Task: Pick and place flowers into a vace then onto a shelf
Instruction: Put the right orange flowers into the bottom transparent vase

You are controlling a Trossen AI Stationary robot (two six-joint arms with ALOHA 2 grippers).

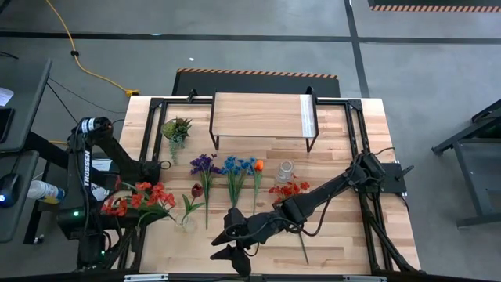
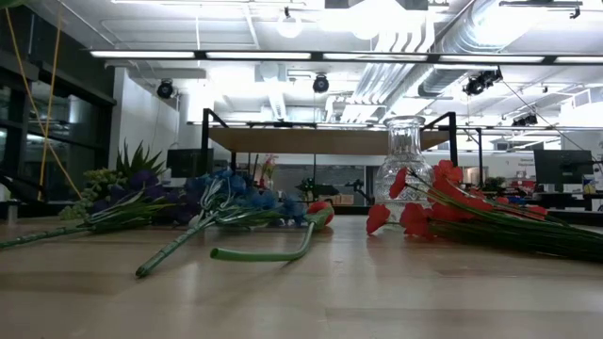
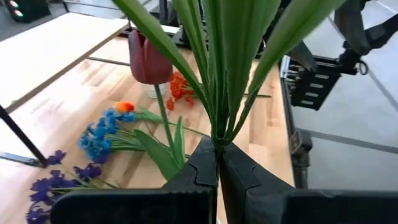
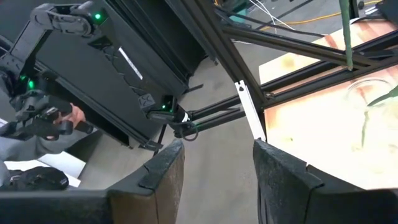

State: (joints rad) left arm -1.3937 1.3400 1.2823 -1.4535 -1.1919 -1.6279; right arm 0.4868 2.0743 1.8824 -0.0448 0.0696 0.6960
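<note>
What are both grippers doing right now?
Left gripper: shut on the red flower bunch.
Right gripper: open, holding nothing.

Bright ceiling lights [image 2: 283,55] glare; tabletop [image 4: 336,130] overexposed in right wrist view.

Red-bloomed flowers [image 1: 145,198] held upright by their green stems at the table's left edge, purple [image 1: 205,165], blue [image 1: 234,167] and orange [image 1: 257,166] flowers lying flat mid-table, more red flowers [image 1: 288,189] beside a clear glass vase [image 1: 285,170], light-wood shelf [image 1: 258,115] on black legs at the far edge
</note>
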